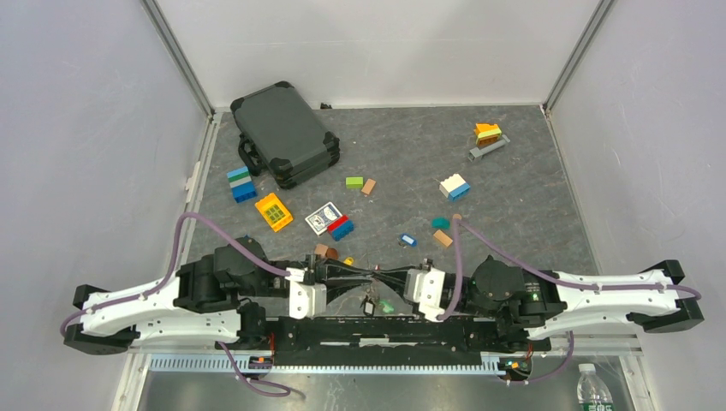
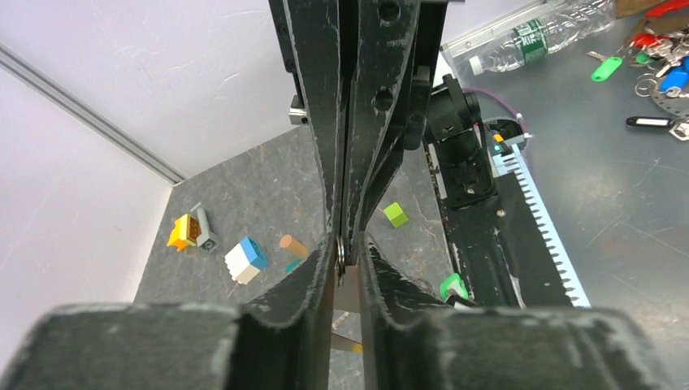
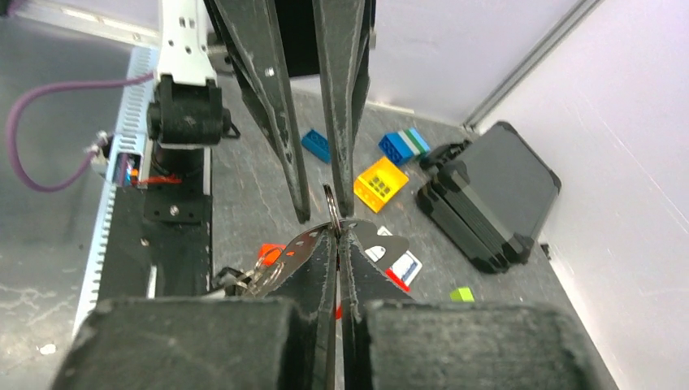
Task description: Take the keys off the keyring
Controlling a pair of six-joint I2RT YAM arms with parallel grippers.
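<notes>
Walls (image 1: 86, 128): pale panels enclosing three sides.
Table (image 1: 531, 223): grey, mottled; scattered blocks, black case (image 1: 285, 133) at the far left.
Right gripper (image 3: 337, 234): pinched tight on the keyring.
Left gripper (image 2: 348, 249): tip to tip with it, jaws narrowly parted, the loop in the gap.
Keyring (image 3: 331, 203): raised at centre, edge-on; long axis unclear.
Keys (image 3: 258, 275): hanging beneath the meeting point, toward the near edge, equally near both arms.

The thin grey keyring (image 3: 330, 205) is hanging edge-on above the surface's near edge, with the keys (image 1: 370, 304) dangling beneath.
</notes>
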